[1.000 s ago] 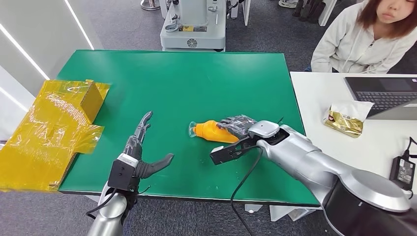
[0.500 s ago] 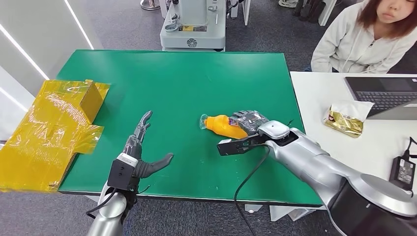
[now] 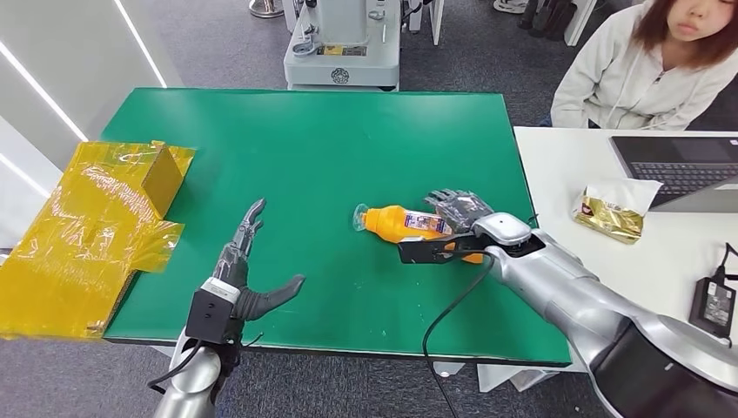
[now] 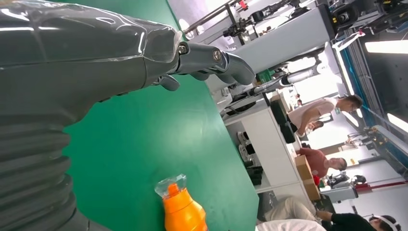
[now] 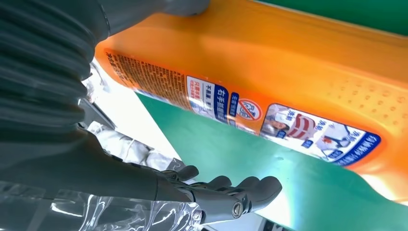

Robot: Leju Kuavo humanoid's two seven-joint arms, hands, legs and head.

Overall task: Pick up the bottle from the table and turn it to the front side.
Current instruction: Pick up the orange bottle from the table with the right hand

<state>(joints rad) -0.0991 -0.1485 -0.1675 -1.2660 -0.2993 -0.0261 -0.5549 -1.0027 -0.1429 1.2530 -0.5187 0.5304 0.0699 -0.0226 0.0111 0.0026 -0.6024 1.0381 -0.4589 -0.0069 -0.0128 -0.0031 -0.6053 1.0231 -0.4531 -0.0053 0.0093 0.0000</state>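
fingers (image 3: 456, 205) of the right hand (image 3: 466, 219) lie over the far side of the orange bottle (image 3: 402, 224), and in the right wrist view the thumb presses one face of the bottle while the darker fingers (image 5: 231, 192) stand apart from it with a gap of green showing between. the hand is open around the body, not holding it. the bottle lies on its side near the right part of the green table (image 3: 331, 139), its clear cap pointing toward the left hand, a label with blue print turned upward and toward the camera.

left hand (image 3: 248, 270) is well apart from the bottle, toward the table's near edge, palm on edge, fingers spread and holding nothing.

judged from this, the step in hand is the turn itself: the bottle is by the open hand and a label is partly showing. next move calls for closing the hand and rolling the wrist until the label faces fully front, without letting the smooth body slip.

beyond the bottle, a yellow-wrapped box (image 3: 96, 226) sits off the table's left edge, and a person in a pale top (image 3: 627, 78) sits at a white desk (image 3: 574, 174).
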